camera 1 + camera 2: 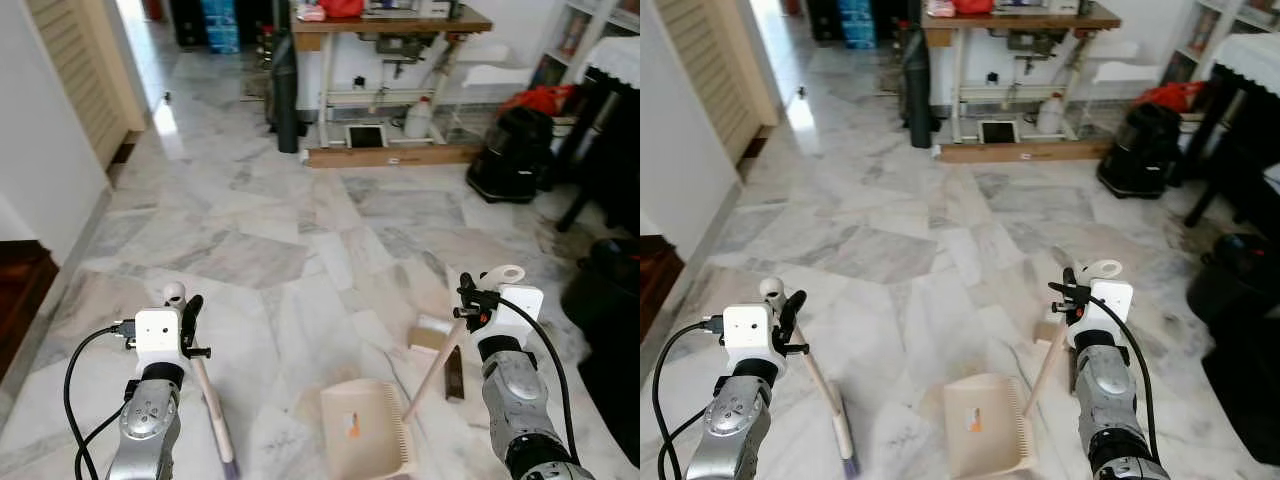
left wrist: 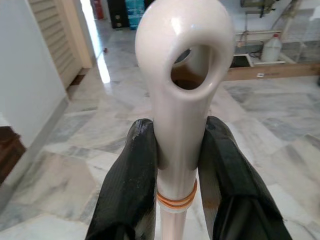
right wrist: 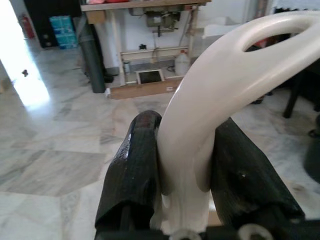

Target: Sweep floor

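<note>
L gripper (image 1: 186, 318) is clamped on the top of the broom handle (image 2: 182, 100), fingers (image 2: 127, 175) pinching just under its hanging loop; the stick slants down to the floor beside the dustpan (image 1: 366, 428). R gripper (image 1: 468, 300) is closed on the dustpan handle (image 3: 210, 100), w/ the pan flat on the tiles between both arms, mouth toward the broom, likely so dirt can be pushed in. A small cardboard scrap (image 1: 430, 335) and a dark strip (image 1: 453, 375) lie near the pan. Floor is glossy grey-white marble (image 1: 260, 230). Beyond: a wooden workbench (image 1: 390, 25), a black vacuum (image 1: 510, 150), a slatted door (image 1: 85, 70).
</note>
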{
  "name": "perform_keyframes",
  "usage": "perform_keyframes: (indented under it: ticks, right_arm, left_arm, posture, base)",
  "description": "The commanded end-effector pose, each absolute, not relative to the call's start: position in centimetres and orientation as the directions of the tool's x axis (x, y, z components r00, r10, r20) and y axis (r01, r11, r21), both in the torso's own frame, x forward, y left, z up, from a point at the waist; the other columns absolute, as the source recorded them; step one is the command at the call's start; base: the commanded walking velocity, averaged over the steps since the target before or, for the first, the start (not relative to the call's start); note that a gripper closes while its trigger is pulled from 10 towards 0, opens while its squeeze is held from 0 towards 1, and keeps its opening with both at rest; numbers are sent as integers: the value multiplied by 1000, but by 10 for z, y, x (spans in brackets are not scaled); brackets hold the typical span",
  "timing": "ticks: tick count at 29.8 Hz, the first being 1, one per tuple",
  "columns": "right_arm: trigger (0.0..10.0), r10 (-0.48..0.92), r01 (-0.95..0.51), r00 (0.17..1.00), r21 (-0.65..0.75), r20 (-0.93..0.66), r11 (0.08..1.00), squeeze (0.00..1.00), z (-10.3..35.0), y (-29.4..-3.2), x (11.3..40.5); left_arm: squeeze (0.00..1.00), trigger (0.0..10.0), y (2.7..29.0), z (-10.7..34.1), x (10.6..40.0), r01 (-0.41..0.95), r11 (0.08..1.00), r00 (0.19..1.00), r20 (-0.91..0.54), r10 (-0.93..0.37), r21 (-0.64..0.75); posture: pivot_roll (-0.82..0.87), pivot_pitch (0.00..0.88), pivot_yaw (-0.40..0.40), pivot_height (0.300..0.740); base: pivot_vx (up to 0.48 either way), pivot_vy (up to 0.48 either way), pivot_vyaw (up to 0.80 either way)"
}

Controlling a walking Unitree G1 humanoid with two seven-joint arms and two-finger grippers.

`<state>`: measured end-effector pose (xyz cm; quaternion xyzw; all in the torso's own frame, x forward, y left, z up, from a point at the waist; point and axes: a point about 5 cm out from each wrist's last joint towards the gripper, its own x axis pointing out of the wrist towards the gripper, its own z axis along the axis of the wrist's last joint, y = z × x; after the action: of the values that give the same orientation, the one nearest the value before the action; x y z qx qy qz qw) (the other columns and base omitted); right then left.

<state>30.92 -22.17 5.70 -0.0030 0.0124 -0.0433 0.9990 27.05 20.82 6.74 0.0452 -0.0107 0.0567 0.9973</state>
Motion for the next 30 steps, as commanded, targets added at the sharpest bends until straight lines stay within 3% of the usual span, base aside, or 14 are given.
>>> perform_keyframes:
  ticks: [1,8,30]
  right_arm:
    - [10000,-83,83,996,-8,28,997,0,67,-221,314]
    - [10000,-84,84,996,-3,30,996,0,67,-219,314]
    - [10000,-81,81,996,-6,28,997,0,66,-219,313]
  left_arm:
    - [0,10000,210,75,273,-118,989,991,65,113,84]
    - [0,10000,209,77,275,-112,988,992,73,104,108]
    - [0,10000,209,76,274,-115,989,992,67,109,98]
  posture:
    - [-39,0,17,740]
    - [-39,0,20,740]
    - [-39,0,18,740]
  base:
    - [0,0,-788]
    - [0,-206,-788]
    - [0,0,-788]
